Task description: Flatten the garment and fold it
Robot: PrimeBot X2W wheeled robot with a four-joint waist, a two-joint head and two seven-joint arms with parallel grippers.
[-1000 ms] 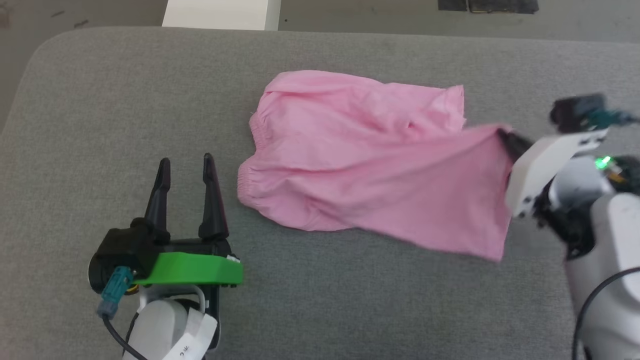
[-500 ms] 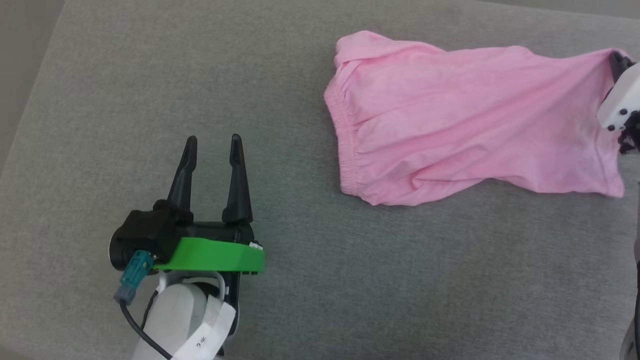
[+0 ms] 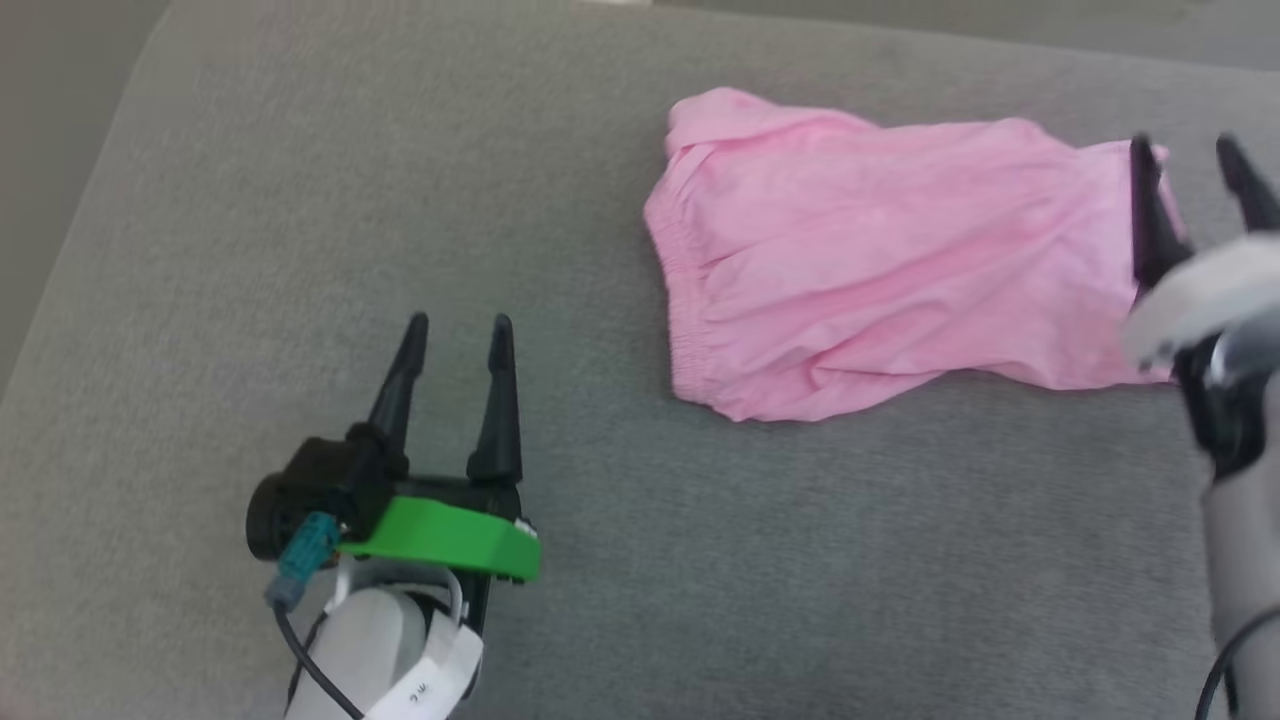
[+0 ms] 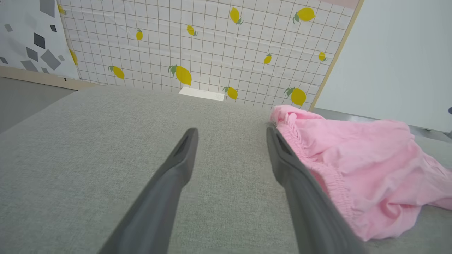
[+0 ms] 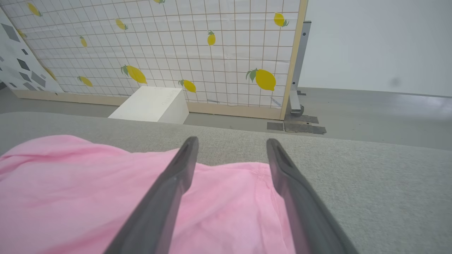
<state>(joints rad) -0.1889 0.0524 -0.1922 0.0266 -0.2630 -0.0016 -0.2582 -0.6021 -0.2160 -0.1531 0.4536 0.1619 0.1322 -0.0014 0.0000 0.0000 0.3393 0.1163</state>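
Across the right half of the grey cushion (image 3: 300,200) lies the garment (image 3: 880,260), spread lengthwise but rumpled. Its gathered elastic edge is turned toward the robot's left, and its far side sits close to the cushion's back edge. At the opposite end the right gripper (image 3: 1184,146) hangs over the cloth with fingers spread, clasping nothing. Nearer and to the left, the left gripper (image 3: 458,322) rests with fingers parted too, empty, apart from the elastic edge. Bare cushion stretches wide on the left and along the cloth's front.
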